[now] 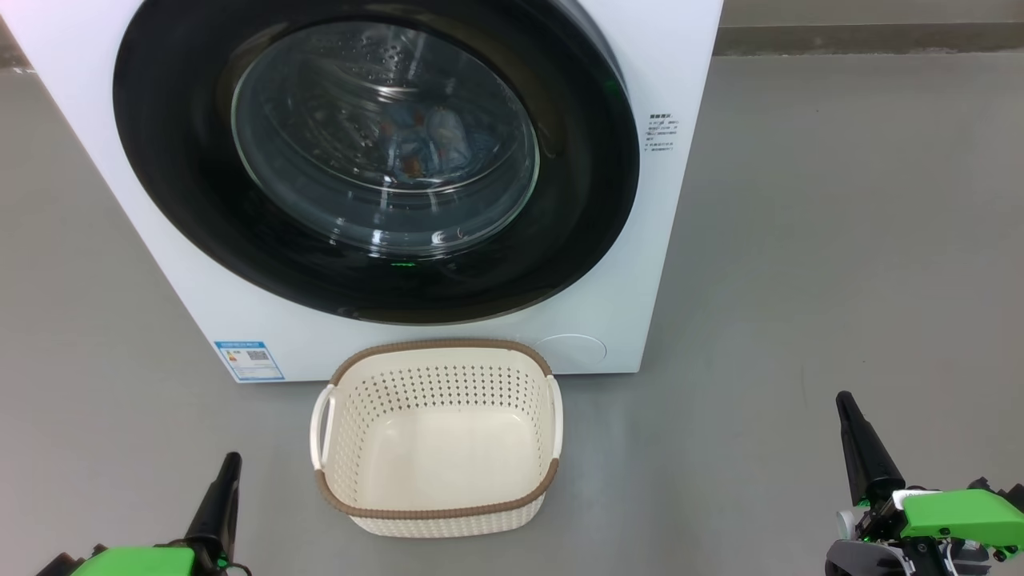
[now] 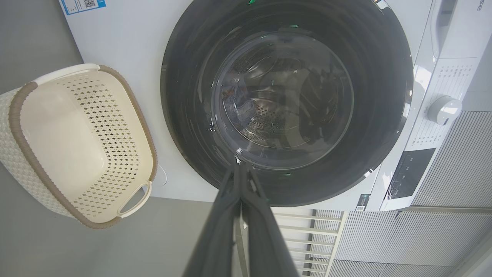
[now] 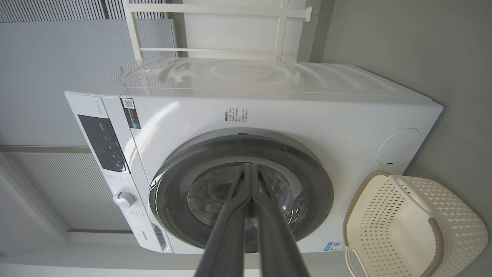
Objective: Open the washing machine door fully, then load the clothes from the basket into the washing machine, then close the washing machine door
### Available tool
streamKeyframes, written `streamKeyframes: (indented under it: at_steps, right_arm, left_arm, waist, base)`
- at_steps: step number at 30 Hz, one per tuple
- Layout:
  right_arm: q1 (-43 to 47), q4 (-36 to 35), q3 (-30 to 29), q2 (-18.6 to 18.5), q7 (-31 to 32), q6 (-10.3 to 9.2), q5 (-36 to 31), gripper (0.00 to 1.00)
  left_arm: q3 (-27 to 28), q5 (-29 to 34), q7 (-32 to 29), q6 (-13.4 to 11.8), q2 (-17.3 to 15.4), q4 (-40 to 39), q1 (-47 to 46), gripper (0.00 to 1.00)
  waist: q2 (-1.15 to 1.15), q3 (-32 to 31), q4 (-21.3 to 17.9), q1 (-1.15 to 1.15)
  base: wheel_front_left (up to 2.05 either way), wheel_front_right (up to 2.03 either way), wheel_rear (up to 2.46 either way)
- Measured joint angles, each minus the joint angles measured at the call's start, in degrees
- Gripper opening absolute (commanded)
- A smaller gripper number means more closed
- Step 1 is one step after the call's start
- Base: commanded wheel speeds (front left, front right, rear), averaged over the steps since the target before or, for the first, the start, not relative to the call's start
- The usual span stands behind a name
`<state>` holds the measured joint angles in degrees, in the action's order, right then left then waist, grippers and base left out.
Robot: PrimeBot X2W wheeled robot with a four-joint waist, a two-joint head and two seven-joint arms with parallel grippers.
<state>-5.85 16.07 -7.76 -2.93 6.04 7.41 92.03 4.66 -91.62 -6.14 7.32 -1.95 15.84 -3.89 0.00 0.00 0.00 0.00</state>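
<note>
- Left claw: long black fingers tapering to a slim rounded tip, set in a bright left green housing.
- Right claw: the same black, tapered shape, set in a boxy right green housing.
- A small white plate and a grey metal collar with black fittings sit beside the right green housing.
- Up close, the fingers are smooth matte dark grey, broad at the base and narrowing upward.

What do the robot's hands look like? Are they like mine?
The left gripper and right gripper each have two long, dark fingers tapering to a point, like a beak. Behind them sits a bright green shell. Under the right one's shell are grey and black parts and a small white piece.
</note>
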Motion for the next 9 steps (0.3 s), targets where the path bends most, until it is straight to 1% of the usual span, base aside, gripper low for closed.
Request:
streamKeyframes:
  at_steps: [9]
  right_arm:
    - [0.0,0.0,-0.01,0.01,0.0,-0.01,0.0,0.0]
  left_arm:
    - [0.0,0.0,0.0,0.0,0.0,0.0,0.0,0.0]
  waist:
    - [0.0,0.0,0.0,0.0]
  base:
    - [0.0,0.0,0.0]
